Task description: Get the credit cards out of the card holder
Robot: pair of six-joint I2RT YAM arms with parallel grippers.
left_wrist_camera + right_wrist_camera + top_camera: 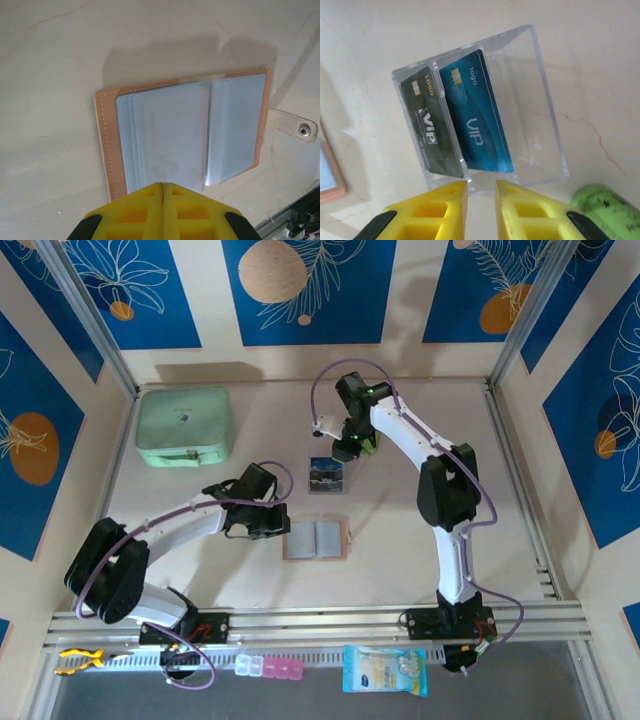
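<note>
Yellow ribbed fingers [140,212] of the left gripper [163,192] are pressed together with no gap, their tips at the near edge of the open card holder [235,130], a flat tan-pink leather-like bifold with grey-blue pocket panels. A stack of translucent plastic sleeves [172,135] lies over its left half and runs under the fingertips; whether they pinch its edge I cannot tell. The holder rests flat on the cream table [400,540], just right of the left gripper, its long axis running left to right in the overhead view, and its snap tab [292,125] sticks out on the right side.

On the right gripper [481,186], the yellow fingers [445,207] stand a narrow gap apart, gripping nothing, above the near wall of a clear plastic box [535,100]. A dark card [427,127] and a blue card [475,115] stand side by side in it, long axes pointing away from the fingers, chips at the far ends.
</note>
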